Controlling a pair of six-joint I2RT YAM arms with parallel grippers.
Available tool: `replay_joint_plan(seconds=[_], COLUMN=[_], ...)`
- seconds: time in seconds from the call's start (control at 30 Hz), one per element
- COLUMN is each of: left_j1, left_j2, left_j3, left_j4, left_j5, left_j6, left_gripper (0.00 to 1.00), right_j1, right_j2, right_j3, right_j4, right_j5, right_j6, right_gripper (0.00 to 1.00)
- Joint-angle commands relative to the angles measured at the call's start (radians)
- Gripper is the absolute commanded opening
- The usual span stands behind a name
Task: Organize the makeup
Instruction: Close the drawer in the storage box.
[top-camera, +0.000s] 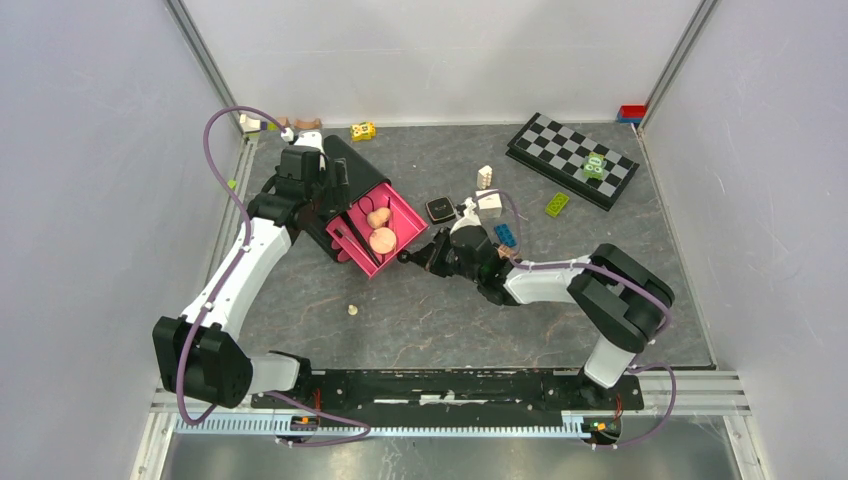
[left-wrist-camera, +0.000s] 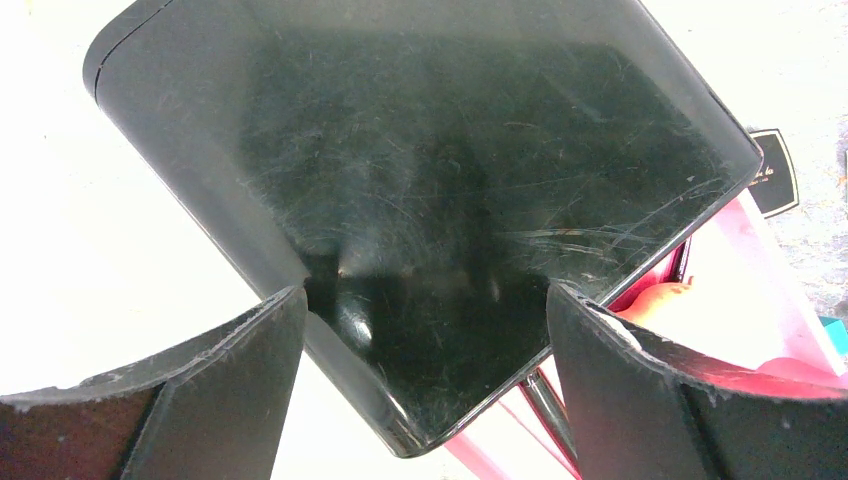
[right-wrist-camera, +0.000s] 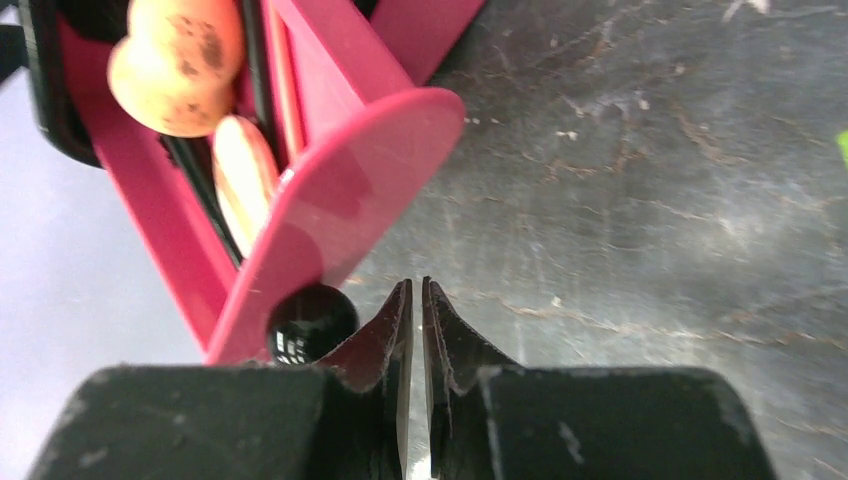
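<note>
A: Makeup: where is it being found?

B: Most of it is lying in the pink drawer. The peach sponge and round puff are sitting in the middle. Thin black brushes are lying along the left wall. The black compact is lying out on the mat, just right of the box.

A: And the box?

B: It is a black case, with its pink drawer pulled out toward the near right. The case's corner is being held between the wide-spread jaws of the left gripper. Both fingers look to be touching the case's edges.

A: Right side?

B: The right gripper is being held low at the box's near right corner. Its jaws are drawn almost together, with only a slit showing and nothing between them. A small black round thing is sitting just left of the fingertips, on the drawer's front. It is the drawer's knob.

A: Step being judged?

B: Likely the drawer is being pushed shut by its knob next.
- The jaws should be kept shut while the knob is being pushed.
- The knob is round, so it is best pushed at its middle.
- The white cube and blue block are lying right of the compact and should not be swept along.
- The case should be steadied by the left gripper while the drawer is being pushed in, so the case is not being shoved away.
</note>
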Motion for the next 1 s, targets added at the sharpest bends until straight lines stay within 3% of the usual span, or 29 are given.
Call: replay_joint_plan(seconds=[0.0, 0.2, 0.63, 0.97], left_j1=[-0.007, -0.007, -0.007, -0.007], left_j2=[0.028, 0.028, 0.029, 0.037], left_j3=[-0.007, -0.007, -0.007, -0.009], left_j4=[-0.049, -0.049, -0.049, -0.049], left_j5=[-0.017, -0.019, -0.021, -0.03], left_j6=[0.025, 0.026, 0.026, 0.031], left_gripper=[0.94, 0.94, 0.94, 0.94], right_j1=[-0.002, 0.0, -0.001, -0.043], right_j2=[0.041, 0.068, 0.06, 0.196], right_j3=[-0.007, 0.023, 0.123, 0.262], right_j4=[0.233, 0.308, 0.27, 0.249], right_j5=[-0.061, -0.098, -0.088, -0.147], right_j6=[0.142, 0.161, 0.097, 0.091], right_gripper=[0.13, 0.12, 0.12, 0.14])
